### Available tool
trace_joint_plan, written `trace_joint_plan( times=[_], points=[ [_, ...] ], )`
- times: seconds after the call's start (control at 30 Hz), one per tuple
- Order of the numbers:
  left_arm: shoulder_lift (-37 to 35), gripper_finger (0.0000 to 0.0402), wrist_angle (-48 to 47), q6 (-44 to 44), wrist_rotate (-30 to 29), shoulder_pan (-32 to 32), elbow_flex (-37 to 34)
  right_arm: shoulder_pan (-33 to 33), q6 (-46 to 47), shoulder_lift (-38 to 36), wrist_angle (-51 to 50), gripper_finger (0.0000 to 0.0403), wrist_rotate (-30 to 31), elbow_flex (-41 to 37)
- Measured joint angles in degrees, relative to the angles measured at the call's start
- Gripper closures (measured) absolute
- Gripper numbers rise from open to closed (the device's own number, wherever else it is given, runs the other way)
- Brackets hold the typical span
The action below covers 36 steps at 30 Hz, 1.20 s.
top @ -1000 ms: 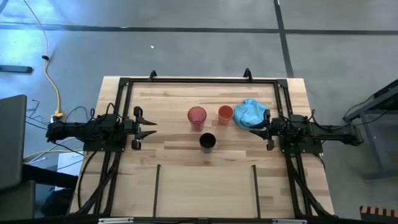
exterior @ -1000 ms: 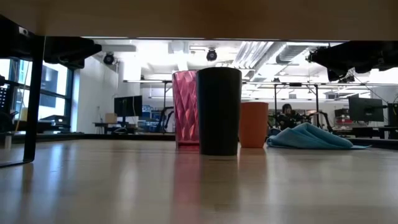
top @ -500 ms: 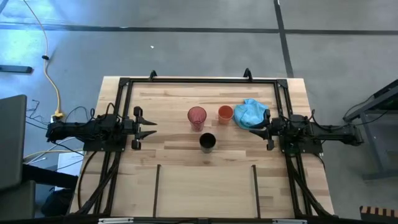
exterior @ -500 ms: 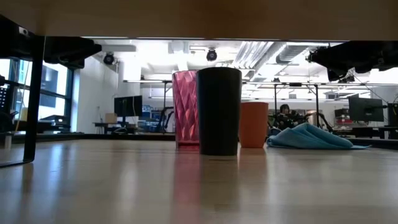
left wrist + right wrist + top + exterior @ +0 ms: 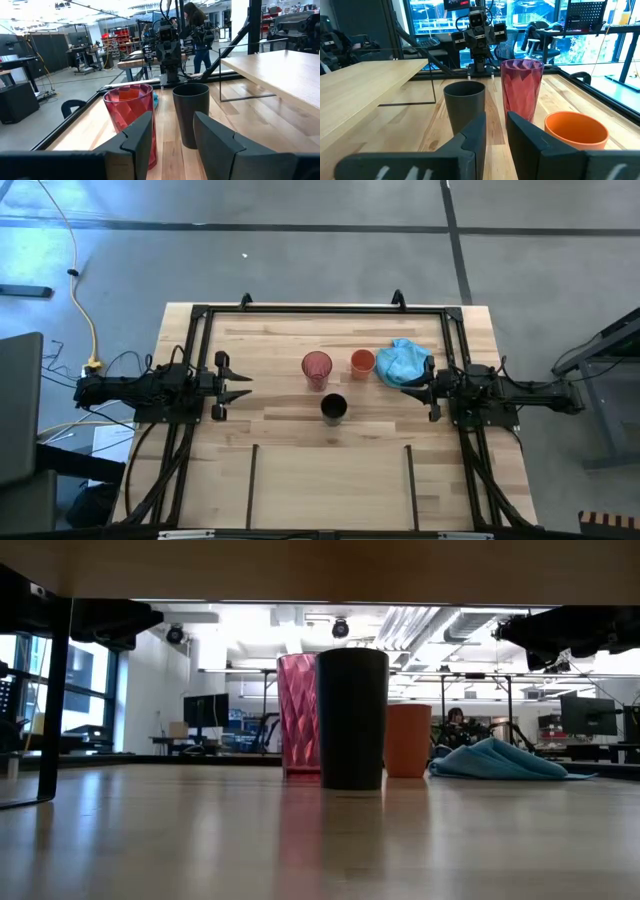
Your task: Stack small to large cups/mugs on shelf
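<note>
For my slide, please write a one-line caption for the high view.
Three upright cups, translucent red-pink cup, small orange cup and black cup, stand apart mid-table beside a light blue cloth.

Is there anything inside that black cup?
From above, the black cup looks empty, its inside dark. In the right wrist view only the upper inner wall shows; the bottom is hidden by its rim.

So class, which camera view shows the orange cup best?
The right wrist view: the orange cup sits close, its rim and inside visible. The high view shows only its small top; the low view its side; the left wrist view hides it.
</note>
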Motion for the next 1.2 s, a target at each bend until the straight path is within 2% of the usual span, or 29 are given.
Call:
trace_joint_plan(
  times=[0.8,0.97,1.2],
  points=[
    [0.01,0.0268,0.02,0.11,-0.01,0.0,0.0,0.0,0.0,-0.02,0.01,0.0336,0.0,-0.01],
    [0.0,0.0268,0.32,0.08,-1.73,0.0,0.0,0.0,1.73,-0.01,0.22,0.0336,0.0,0.0],
    [0.01,0.0268,0.39,0.06,-2.6,0.0,0.01,0.0,-1.96,-0.01,0.17,0.0336,0.0,-0.01]
  ],
)
